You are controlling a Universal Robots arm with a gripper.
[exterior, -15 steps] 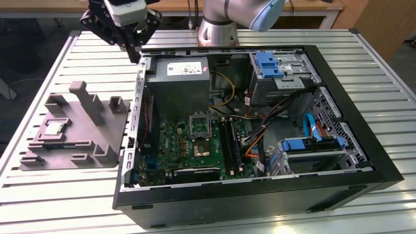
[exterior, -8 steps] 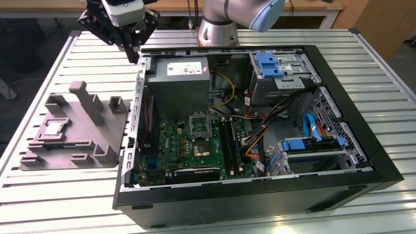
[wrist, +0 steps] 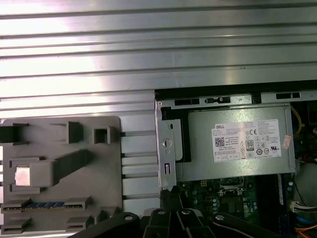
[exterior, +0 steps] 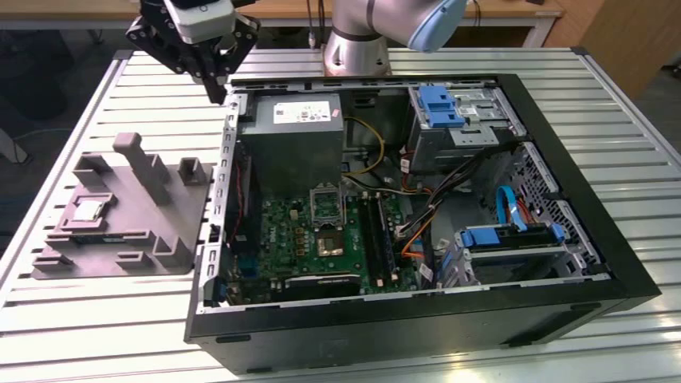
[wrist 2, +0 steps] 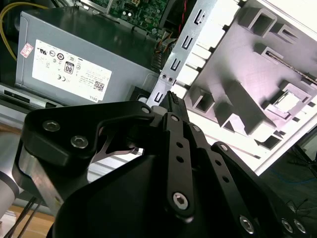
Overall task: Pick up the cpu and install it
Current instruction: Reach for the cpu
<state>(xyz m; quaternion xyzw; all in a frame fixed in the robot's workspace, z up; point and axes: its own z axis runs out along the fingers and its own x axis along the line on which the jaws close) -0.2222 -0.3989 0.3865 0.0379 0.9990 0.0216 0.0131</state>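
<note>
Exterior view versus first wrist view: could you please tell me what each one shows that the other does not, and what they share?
The exterior view adds the arm's base, the blue drive carriers and the full black case. The first wrist view adds a strip with a row of blue chips in a tray slot. Both share the gripper, the grey tray with the cpu lying in its recess, the power supply and the green motherboard.

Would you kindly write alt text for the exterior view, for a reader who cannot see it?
The gripper hovers over the table by the open computer case's far corner, on the exterior view's left. The cpu lies in a grey tray beside the case, apart from the gripper.
</note>
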